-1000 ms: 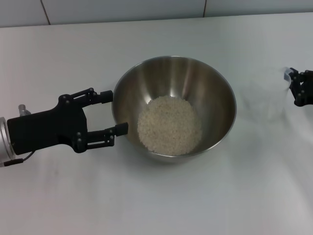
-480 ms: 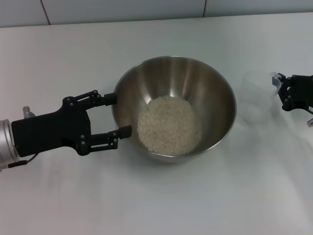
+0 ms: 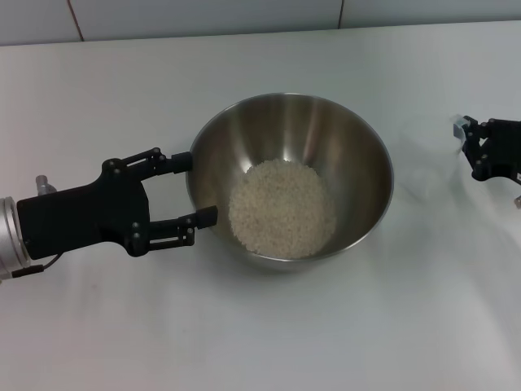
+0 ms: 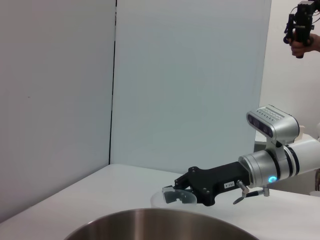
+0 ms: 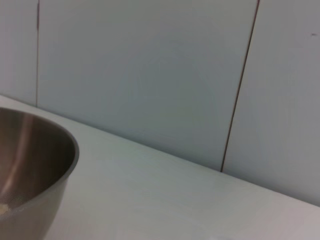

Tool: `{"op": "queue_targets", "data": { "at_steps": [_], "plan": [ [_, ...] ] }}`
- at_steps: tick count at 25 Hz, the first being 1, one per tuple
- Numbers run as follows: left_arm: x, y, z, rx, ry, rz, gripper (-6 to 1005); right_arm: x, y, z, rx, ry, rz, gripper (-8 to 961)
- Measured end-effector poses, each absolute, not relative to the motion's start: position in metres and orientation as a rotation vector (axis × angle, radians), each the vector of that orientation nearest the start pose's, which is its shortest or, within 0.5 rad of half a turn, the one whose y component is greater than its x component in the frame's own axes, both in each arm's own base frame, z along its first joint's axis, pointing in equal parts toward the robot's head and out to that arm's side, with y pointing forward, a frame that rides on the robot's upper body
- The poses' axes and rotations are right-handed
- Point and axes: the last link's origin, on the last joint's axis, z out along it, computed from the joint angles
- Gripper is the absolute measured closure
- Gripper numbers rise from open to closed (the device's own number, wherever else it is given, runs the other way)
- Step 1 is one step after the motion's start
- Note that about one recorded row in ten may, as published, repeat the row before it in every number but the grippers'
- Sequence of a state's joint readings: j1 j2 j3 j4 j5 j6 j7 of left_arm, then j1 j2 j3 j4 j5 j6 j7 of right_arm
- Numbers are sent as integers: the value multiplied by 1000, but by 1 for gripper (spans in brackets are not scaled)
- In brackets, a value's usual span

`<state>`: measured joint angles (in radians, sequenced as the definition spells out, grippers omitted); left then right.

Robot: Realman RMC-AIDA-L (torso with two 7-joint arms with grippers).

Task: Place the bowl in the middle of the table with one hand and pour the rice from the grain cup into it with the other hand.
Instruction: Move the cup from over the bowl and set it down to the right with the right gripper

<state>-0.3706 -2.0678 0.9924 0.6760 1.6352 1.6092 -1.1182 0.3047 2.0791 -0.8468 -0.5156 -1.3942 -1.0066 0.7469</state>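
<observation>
Spanning the whole head view, the table [image 3: 269, 342] is lying bare along its near side and across its far side up to the wall.

The bowl [image 3: 326, 130] is sitting upright near the middle of the table. Its rim is standing well clear of every table edge, with open surface on all sides.

The rice [image 3: 282, 208] is lying as a pale round mound in the bottom of the bowl, well below the rim and reaching none of the upper wall.

The left gripper [image 3: 195, 189] is resting at the bowl's left side. Its jaws are standing open, one finger [image 3: 167, 160] reaching toward the rim at the far side and the other tip lying against or just over the rim at the near side. No grip on the wall is showing. Bare table is lying behind and to the left of this arm.

The right gripper [image 3: 470, 147] is sitting at the right edge of the head view, well apart from the bowl, with a clear cup between them. Its jaws are shut on the rim of the cup [image 4: 174, 196], which the left wrist view is showing upright. The cup is nearly invisible in the head view.
</observation>
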Motion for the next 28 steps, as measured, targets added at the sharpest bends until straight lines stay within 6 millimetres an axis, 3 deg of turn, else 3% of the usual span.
{"op": "queue_targets", "data": {
  "at_steps": [6,17,22,28],
  "plan": [
    [-255,294,-8,-2726,-273,-901,172,360,322,15,-2065,480,414,911],
    [-254,294,-8,-2730,-268,-902,172,362,320,15,-2064,487,413,485],
    [-254,294,-7,-2728,-269,-903,172,362,317,14,-2067,489,421,391],
    [-254,293,-7,-2728,-271,-903,172,362,303,14,-2078,486,478,391]
  ]
}}
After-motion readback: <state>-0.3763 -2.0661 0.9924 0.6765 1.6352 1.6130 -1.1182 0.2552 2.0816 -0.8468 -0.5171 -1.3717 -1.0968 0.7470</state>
